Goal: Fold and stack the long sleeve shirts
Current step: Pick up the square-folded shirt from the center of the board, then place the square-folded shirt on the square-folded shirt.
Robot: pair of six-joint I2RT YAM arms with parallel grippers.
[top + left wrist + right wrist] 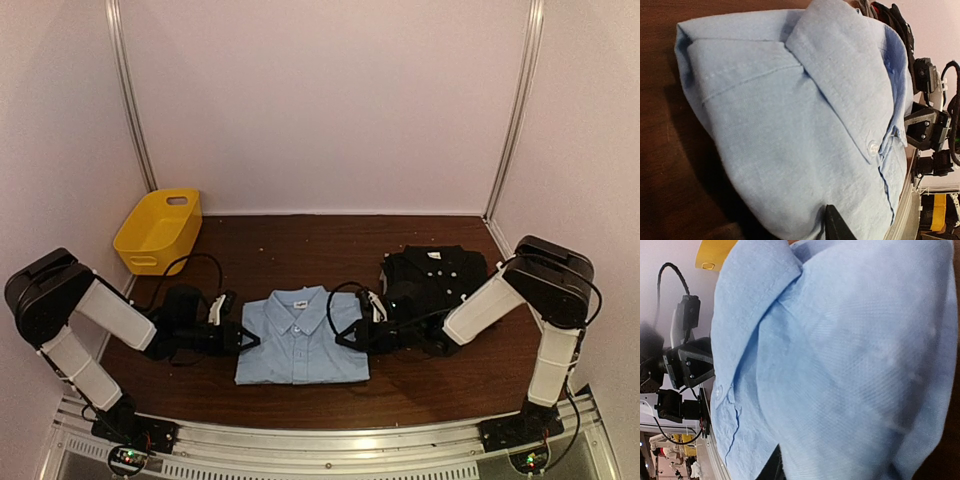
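Tabletop (300, 250): left arm (115, 315), right arm (480, 308) flank blue shirt (300, 345).

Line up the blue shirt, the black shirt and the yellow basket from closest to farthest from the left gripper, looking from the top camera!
1. The light blue shirt: the left gripper is right at its left edge.
2. The yellow basket: in the back left corner.
3. The black shirt: far across on the right side.

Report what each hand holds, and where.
Left hand and right hand flank the folded light blue cloth shirt at its side edges; a grip cannot be told.
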